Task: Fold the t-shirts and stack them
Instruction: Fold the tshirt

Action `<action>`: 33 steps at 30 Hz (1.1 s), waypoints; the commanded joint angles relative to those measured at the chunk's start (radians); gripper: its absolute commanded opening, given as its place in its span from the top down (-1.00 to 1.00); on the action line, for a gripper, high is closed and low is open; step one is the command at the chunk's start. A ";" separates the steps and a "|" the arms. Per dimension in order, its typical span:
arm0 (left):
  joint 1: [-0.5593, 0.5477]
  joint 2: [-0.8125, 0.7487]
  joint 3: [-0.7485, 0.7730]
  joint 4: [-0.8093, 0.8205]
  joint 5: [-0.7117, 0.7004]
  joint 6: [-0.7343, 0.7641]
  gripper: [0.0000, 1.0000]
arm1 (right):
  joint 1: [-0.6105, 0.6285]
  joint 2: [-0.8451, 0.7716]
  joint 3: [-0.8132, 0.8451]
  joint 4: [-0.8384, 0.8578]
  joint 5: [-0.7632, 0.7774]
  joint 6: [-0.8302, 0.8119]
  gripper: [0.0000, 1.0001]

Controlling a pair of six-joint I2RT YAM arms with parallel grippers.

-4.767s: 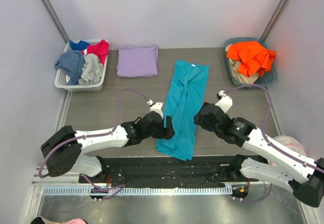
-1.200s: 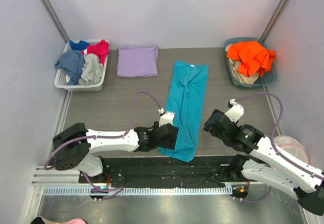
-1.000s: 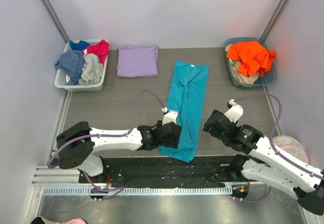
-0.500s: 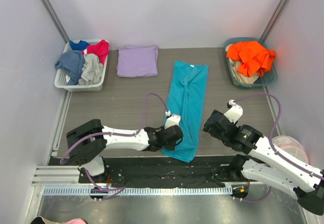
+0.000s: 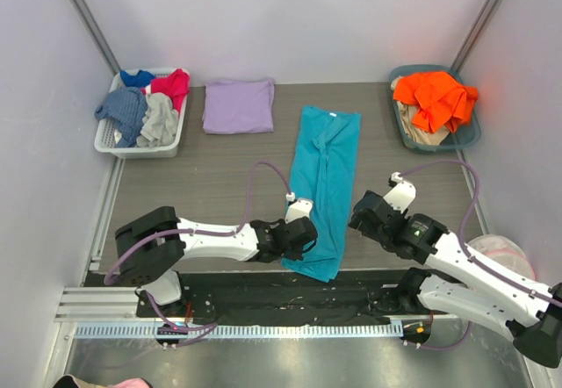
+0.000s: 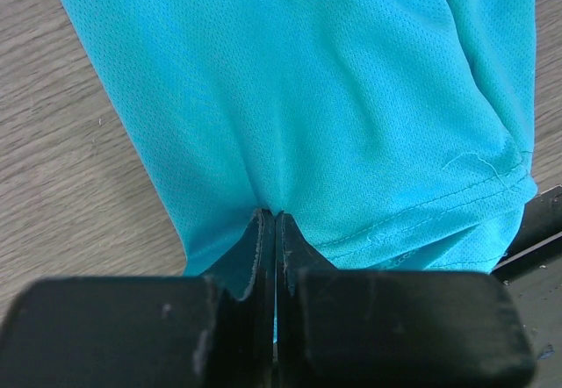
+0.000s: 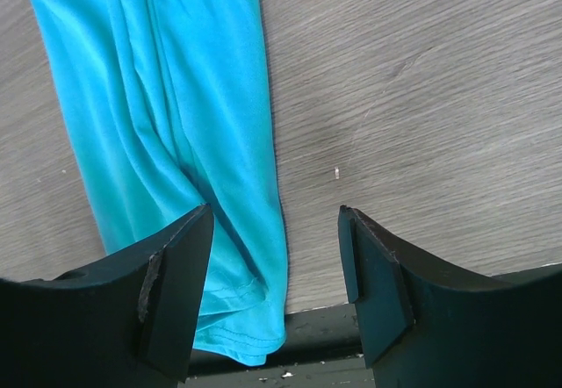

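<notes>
While my left hand (image 6: 277, 230) is clamped on a thin pinch of the teal shirt (image 5: 326, 173), lying long on the desk (image 5: 219, 173), and my right hand (image 7: 272, 230) waits open at its edge, I fear a one-sided lift slips or skews it.

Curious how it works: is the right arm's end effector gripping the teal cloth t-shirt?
No, the right end effector stands open over the edge of the teal cloth t-shirt, clamping nothing.

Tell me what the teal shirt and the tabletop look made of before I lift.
Teal shirt: thin knit mesh, matte, likely synthetic sportswear; tiny regular pinholes and a stitched hem show close up. Tabletop: grey wood-grain surface, low sheen, probably laminate rather than solid wood; streaked printed-looking grain.
</notes>
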 commanded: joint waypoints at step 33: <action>-0.007 -0.104 -0.057 0.004 -0.015 -0.047 1.00 | -0.105 0.527 -0.138 0.739 -0.308 -0.193 -0.34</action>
